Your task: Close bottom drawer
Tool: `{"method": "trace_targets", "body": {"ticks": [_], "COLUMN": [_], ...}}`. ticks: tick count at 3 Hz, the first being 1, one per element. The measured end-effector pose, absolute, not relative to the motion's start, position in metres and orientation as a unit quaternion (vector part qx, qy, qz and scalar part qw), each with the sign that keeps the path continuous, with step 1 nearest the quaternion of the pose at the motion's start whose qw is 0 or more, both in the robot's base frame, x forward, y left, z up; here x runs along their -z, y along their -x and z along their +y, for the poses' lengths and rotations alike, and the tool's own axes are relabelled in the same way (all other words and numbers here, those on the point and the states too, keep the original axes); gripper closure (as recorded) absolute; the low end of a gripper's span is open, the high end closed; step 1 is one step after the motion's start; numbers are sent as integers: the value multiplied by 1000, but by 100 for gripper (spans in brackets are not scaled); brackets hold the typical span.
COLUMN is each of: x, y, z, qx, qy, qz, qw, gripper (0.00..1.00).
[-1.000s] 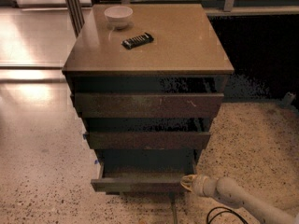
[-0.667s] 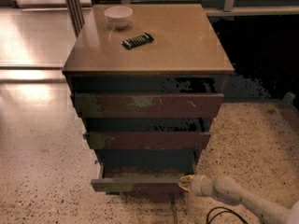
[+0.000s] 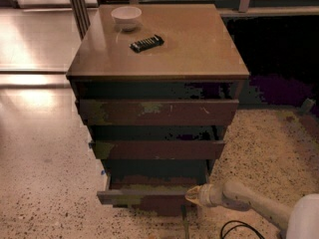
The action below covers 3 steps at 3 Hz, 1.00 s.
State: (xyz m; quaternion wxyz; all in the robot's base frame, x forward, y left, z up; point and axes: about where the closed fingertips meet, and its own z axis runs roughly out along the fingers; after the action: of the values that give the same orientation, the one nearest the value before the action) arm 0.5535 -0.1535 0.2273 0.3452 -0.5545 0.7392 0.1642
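The bottom drawer [image 3: 144, 197] is the lowest of three dark brown drawers in the cabinet [image 3: 159, 73]. It stands pulled out, with its grey-green inner floor showing behind its flat front. My gripper [image 3: 193, 195] comes in from the lower right on a pale arm. Its tip rests against the right end of the bottom drawer's front. The middle drawer [image 3: 157, 149] and the top drawer [image 3: 157, 112] above are also slightly out.
A white bowl [image 3: 126, 17] and a black remote-like object [image 3: 147, 43] lie on the cabinet top. A speckled floor surrounds the cabinet. A black cable [image 3: 239, 229] loops on the floor at the lower right. A dark area lies behind on the right.
The gripper has moved slightly left along the bottom drawer's front. The drawer looks about as far out as before.
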Motion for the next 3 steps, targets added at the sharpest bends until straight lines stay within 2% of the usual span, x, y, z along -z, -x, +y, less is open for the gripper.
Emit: {"method": "trace_targets", "body": {"ticks": [2,3], "x": [-214,-214], "y": [-549,-549], "z": [-147,-147], "qx": [-212,-212], "qy": [552,552], "qz": [746,746], "qw": [306,306], "gripper": [100,100]}}
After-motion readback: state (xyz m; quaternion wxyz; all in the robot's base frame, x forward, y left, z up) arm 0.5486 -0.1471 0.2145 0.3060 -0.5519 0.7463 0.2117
